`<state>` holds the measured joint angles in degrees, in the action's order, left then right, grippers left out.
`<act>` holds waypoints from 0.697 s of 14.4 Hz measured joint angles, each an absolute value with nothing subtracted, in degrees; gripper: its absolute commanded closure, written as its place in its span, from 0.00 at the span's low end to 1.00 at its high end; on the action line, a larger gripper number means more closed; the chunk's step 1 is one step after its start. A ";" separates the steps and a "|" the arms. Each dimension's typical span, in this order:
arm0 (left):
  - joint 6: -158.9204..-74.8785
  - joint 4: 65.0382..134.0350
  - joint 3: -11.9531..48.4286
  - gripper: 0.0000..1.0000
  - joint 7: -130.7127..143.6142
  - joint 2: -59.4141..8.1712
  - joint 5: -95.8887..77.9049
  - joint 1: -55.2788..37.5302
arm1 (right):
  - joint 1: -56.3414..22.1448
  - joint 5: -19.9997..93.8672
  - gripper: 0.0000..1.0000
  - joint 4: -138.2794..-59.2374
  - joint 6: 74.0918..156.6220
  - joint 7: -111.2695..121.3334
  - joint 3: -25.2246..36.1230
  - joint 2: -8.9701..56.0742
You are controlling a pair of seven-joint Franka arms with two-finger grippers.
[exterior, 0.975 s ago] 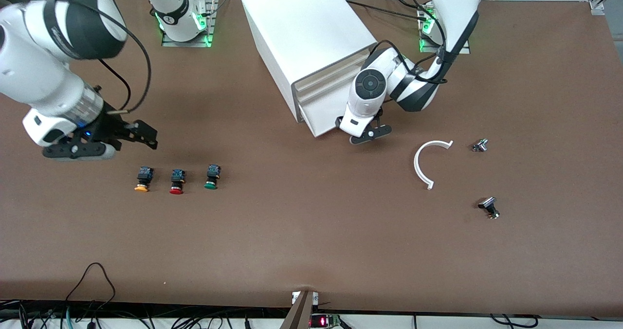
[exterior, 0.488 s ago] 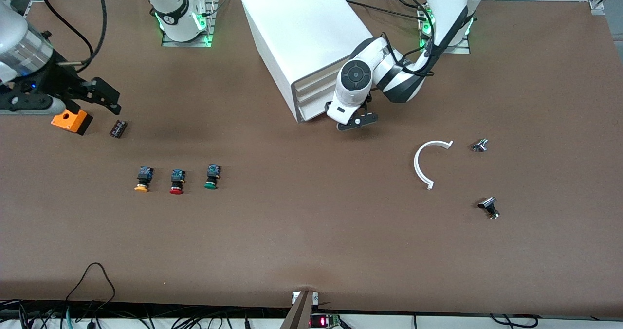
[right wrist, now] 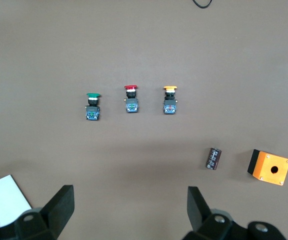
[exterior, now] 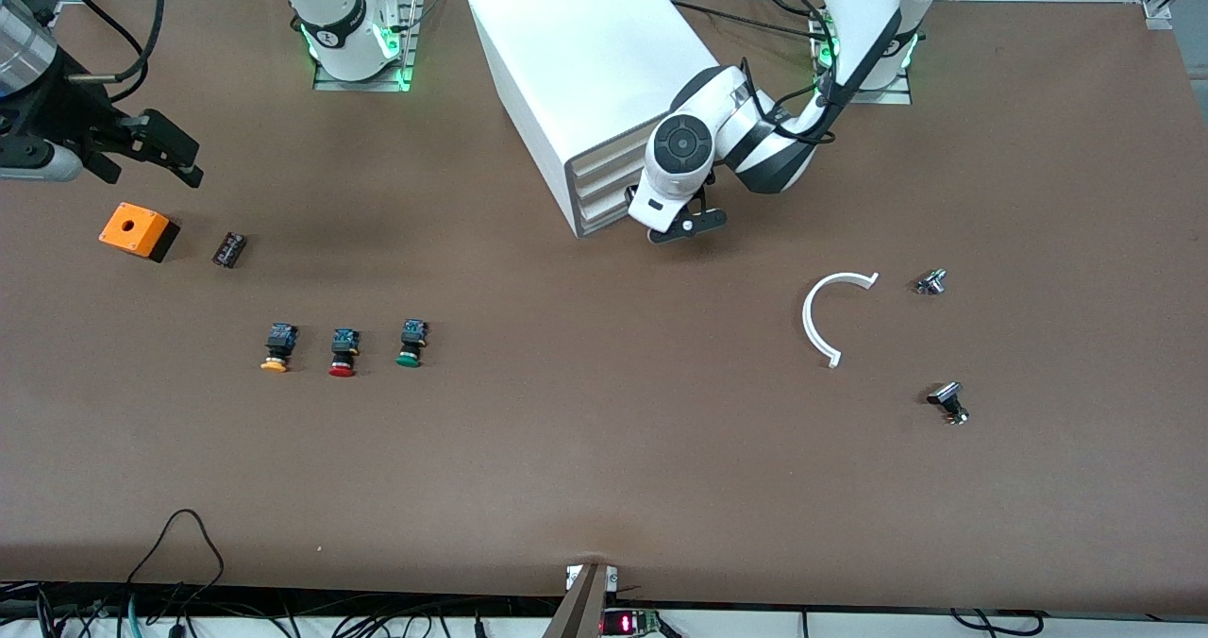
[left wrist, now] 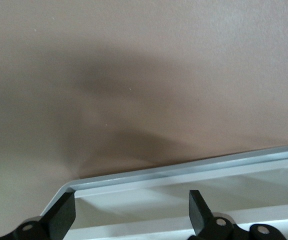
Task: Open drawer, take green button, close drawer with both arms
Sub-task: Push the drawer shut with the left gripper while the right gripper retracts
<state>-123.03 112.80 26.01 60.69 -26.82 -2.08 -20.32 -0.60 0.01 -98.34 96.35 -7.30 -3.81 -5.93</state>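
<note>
Front view: left tool (exterior: 687, 226) open at the drawer (exterior: 604, 211) front, right tool (exterior: 142, 152) open above table (exterior: 566, 449).

Showing no readable text, label, brand or number anywhere. Carrying only a blurred dark band with an unreadable round mark: the white jointed right arm's base link (exterior: 340, 29). Glowing with small red indicator lights, too small to read as digits: the black electronic box (exterior: 628, 622) at the table's edge nearest the front camera.
</note>
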 measured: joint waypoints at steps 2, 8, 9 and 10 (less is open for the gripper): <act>-122.88 112.80 26.50 0.00 60.71 -26.83 -2.18 -20.34 | -0.60 0.01 0.00 -98.35 96.03 -7.30 -3.87 -6.00; -122.74 112.78 26.52 0.00 60.73 -26.84 -3.86 -20.22 | -0.60 0.01 0.00 -98.42 94.44 -7.30 -3.98 -5.89; -122.74 112.70 26.47 0.00 60.73 -26.84 -3.89 -20.07 | -0.60 0.01 0.00 -98.42 94.38 -7.30 -3.98 -5.89; -122.75 112.51 26.31 0.00 60.72 -26.81 -3.89 -19.73 | -0.60 0.01 0.00 -98.42 94.36 -7.30 -3.98 -5.89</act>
